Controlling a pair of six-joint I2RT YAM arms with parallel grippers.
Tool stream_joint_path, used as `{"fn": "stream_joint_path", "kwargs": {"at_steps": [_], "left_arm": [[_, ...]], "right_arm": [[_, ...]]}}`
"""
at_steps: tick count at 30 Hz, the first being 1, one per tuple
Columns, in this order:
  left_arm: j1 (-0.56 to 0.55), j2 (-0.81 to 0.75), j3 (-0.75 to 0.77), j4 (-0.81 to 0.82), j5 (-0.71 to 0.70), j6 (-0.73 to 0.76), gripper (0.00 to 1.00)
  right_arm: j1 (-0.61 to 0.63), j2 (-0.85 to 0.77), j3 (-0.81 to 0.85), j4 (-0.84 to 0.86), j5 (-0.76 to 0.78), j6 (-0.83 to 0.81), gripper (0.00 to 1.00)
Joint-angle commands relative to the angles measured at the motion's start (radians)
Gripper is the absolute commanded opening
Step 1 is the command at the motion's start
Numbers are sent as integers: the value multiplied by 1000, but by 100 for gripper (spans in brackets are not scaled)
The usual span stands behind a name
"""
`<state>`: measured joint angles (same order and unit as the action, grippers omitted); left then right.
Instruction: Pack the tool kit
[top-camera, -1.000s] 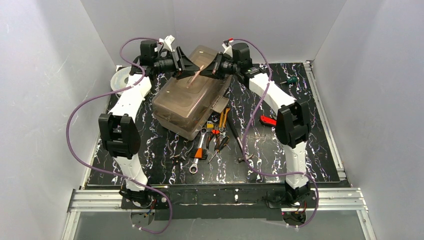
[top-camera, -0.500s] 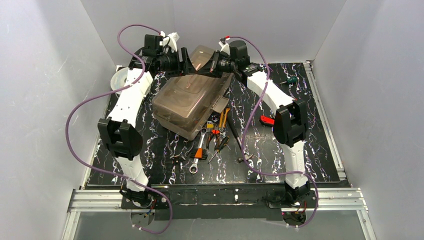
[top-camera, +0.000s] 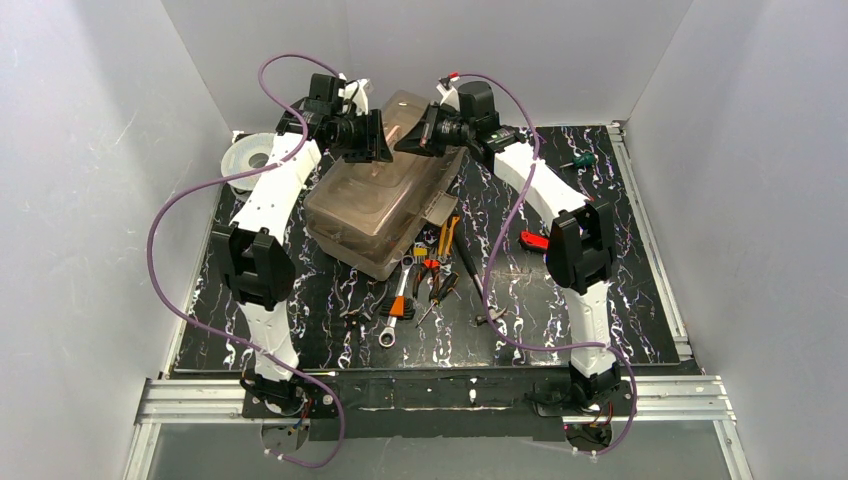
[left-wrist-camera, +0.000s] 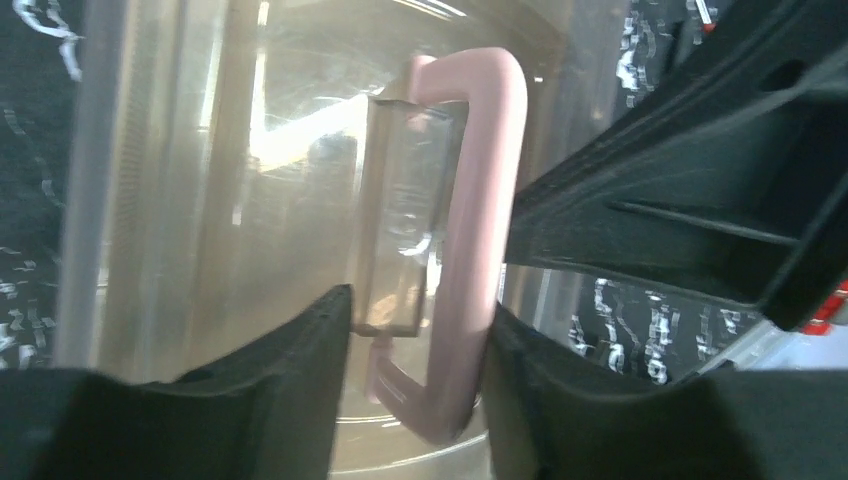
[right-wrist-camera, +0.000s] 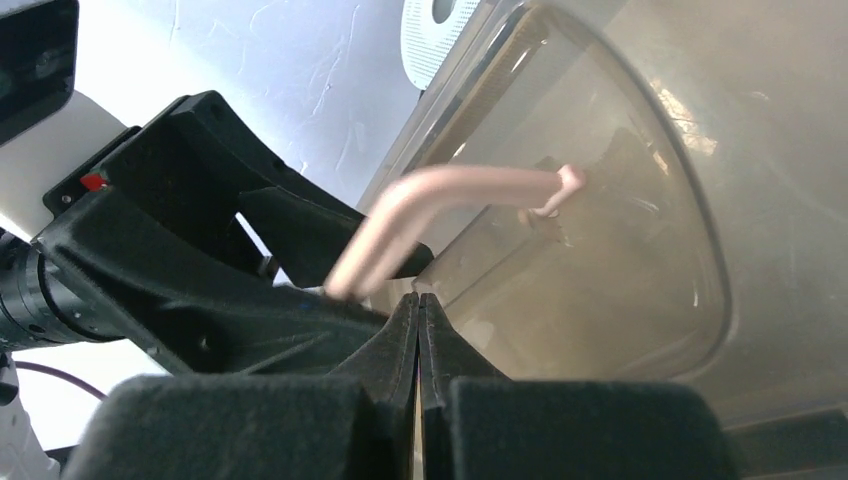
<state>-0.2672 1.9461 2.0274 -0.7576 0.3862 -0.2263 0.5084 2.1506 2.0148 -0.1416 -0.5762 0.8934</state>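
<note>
Both arms reach over the tan toolbox (top-camera: 385, 205), which sits at a slant on the far left part of the black marbled desk (top-camera: 620, 290) with its smoky lid (top-camera: 372, 190) shut.

From my left wrist camera, the left tool (left-wrist-camera: 420, 305) stands open astride the cream handle (left-wrist-camera: 470, 250). The handle's long bar runs between the two black fingers (left-wrist-camera: 290, 390). It lies hard against the right one, or just beside it, I cannot tell which. There is a clear gap to the left one.

The right tool (right-wrist-camera: 418, 300) is closed, its fingers pressed flat together with nothing between them. Its tip is just under the bent end of the handle (right-wrist-camera: 450, 190), which stands lifted off the lid. The left tool's black body fills the left of that view. In the overhead view the two tools (top-camera: 385, 148) (top-camera: 405, 140) meet nose to nose above the far end of the box.

The small hand tools lie loose on the desk just in front of the box: a wrench (top-camera: 390, 325), orange pliers (top-camera: 447, 235) and others in a heap. A red knife (top-camera: 537, 240) lies apart to the right, and a green-handled screwdriver (top-camera: 583, 160) lies near the far right edge. A round white wire spool (top-camera: 245, 158) rests at the far left, beside the left arm.
</note>
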Motion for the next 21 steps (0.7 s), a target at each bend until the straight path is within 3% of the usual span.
{"fn": "stream_joint_path", "kwargs": {"at_steps": [1, 7, 13, 21], "left_arm": [[-8, -12, 36, -23, -44, 31, 29], [-9, -31, 27, 17, -43, 34, 1], [-10, -68, 6, 75, -14, -19, 0], [-41, -120, -56, 188, -9, -162, 0]], "right_arm": [[-24, -70, -42, 11, 9, -43, 2], [-69, -227, -228, 43, 37, -92, 5], [-142, -385, -463, 103, 39, -117, 12], [-219, -470, -651, 155, 2, -126, 45]]}}
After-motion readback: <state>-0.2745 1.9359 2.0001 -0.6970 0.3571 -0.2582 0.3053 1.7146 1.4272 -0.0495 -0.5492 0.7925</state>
